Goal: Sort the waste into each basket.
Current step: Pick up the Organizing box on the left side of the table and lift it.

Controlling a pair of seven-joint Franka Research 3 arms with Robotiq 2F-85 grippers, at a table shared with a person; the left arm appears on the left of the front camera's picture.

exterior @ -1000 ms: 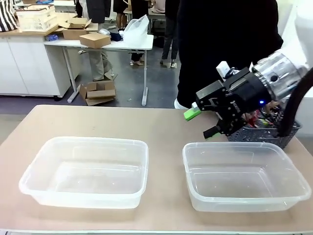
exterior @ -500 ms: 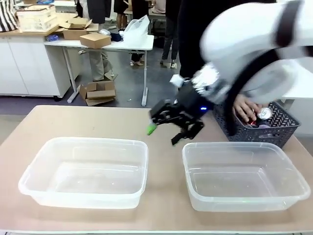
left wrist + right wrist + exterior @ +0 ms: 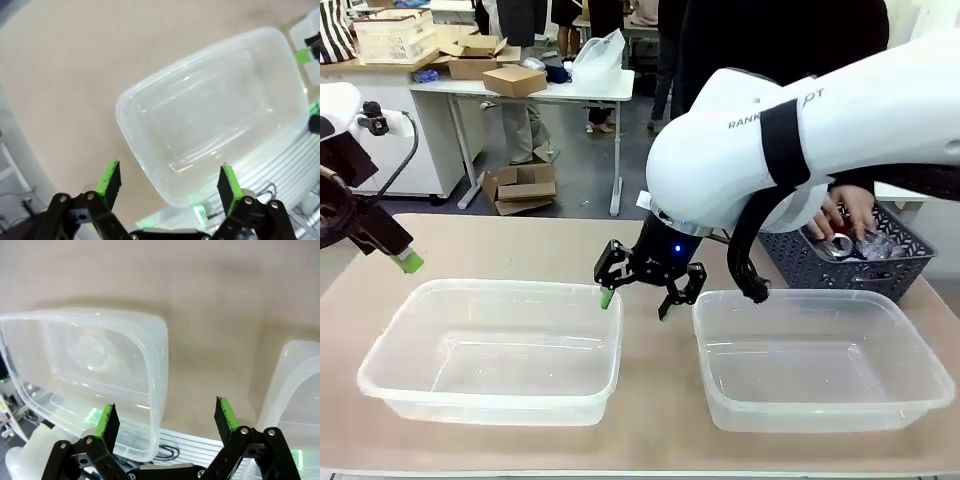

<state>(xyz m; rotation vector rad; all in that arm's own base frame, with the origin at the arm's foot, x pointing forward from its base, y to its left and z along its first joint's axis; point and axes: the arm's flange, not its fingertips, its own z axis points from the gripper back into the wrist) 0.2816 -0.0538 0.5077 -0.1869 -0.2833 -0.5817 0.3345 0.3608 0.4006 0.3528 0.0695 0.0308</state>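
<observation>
Trouble could start mid-table (image 3: 520, 245) — the right gripper (image 3: 636, 304), jaws apart and empty, hangs low between the empty left tub (image 3: 490, 289) and right tub (image 3: 820, 297), where a sideways swing could clip a rim and shove a light tub. The left gripper (image 3: 168, 176), likewise spread and empty, hovers off the left tub's far-left corner. Cans and bottles (image 3: 855, 245) lie in the dark lattice basket (image 3: 910, 272), far right, under a person's hand (image 3: 840, 213) — a reach there could strike it. Tan matte tabletop; behind, a workroom, cardboard boxes (image 3: 515, 82) on a white desk (image 3: 600, 95).
</observation>
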